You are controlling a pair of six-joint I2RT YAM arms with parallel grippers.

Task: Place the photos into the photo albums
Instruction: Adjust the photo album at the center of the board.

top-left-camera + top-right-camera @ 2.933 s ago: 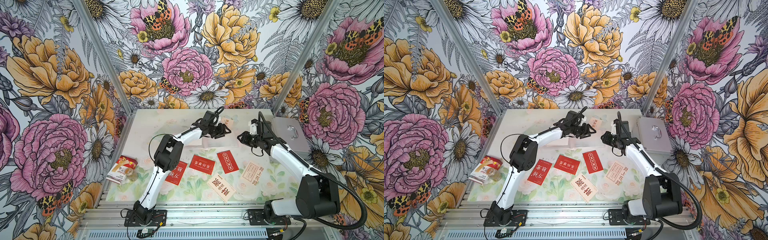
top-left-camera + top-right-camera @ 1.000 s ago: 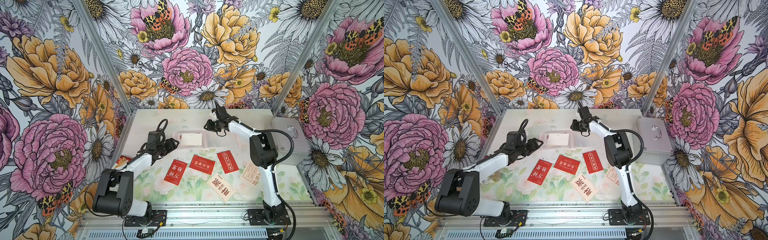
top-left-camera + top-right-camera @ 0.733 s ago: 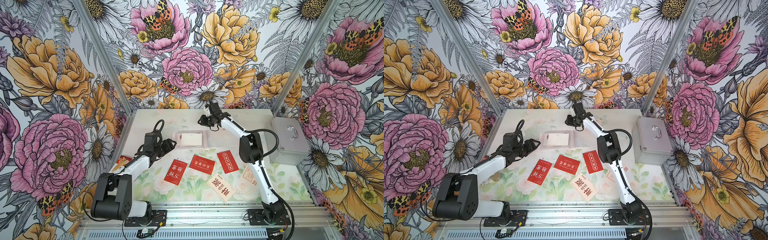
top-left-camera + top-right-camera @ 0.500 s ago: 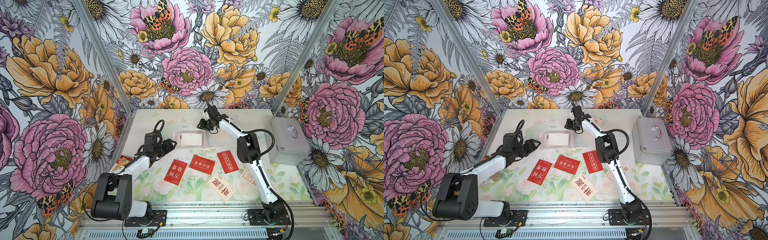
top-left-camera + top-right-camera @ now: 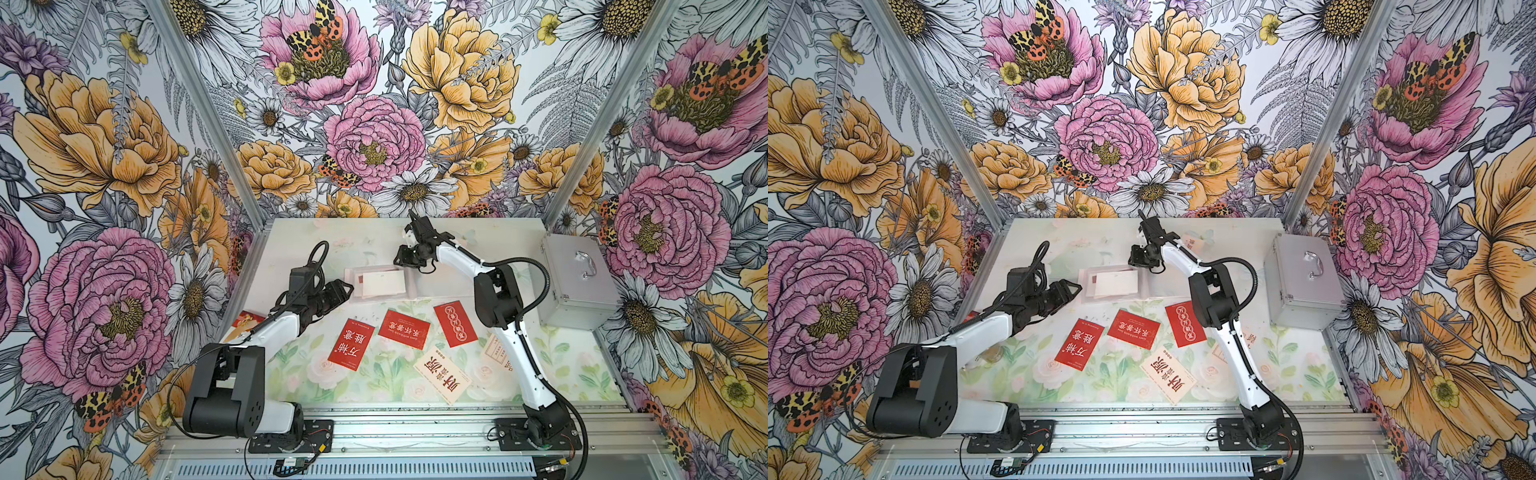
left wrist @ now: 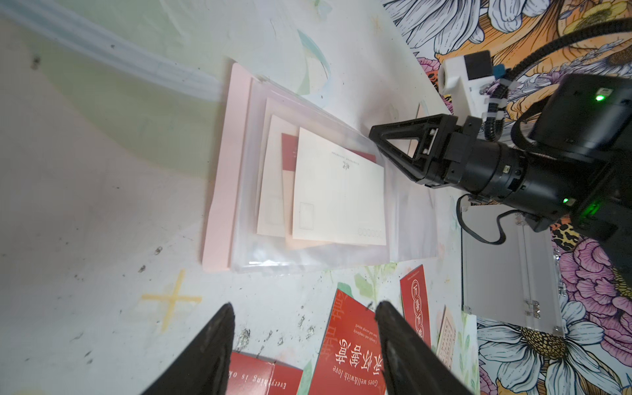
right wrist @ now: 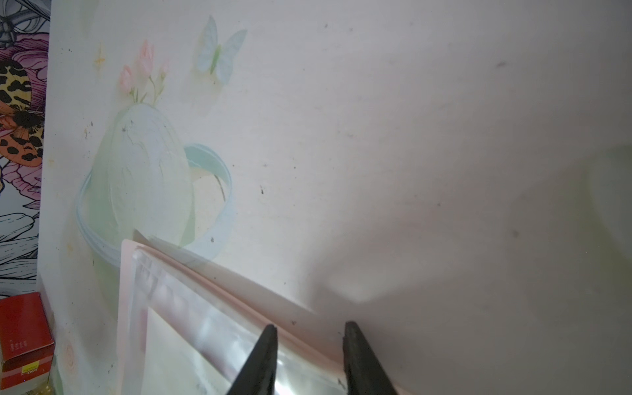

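Pale-pink thin photo album (image 6: pixel 222 205) lies open mid-table, clear sleeve (image 6: pixel 407 222) up. Right gripper (image 7: pixel 309 330), fingers slightly apart, is at its far corner; pinching there could drag the whole booklet. Left gripper (image 6: pixel 302 309) gapes empty beside it. Red printed photo cards (image 5: pixel 404 328) lie loose nearby. Can't tell if cream card (image 6: pixel 338 191) is inside sleeve or on it.

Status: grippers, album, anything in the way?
Left gripper open, empty, beside album. Right gripper part-open at album's far edge. Album lies open, cards showing inside; several photos loose in front. Nothing blocking.
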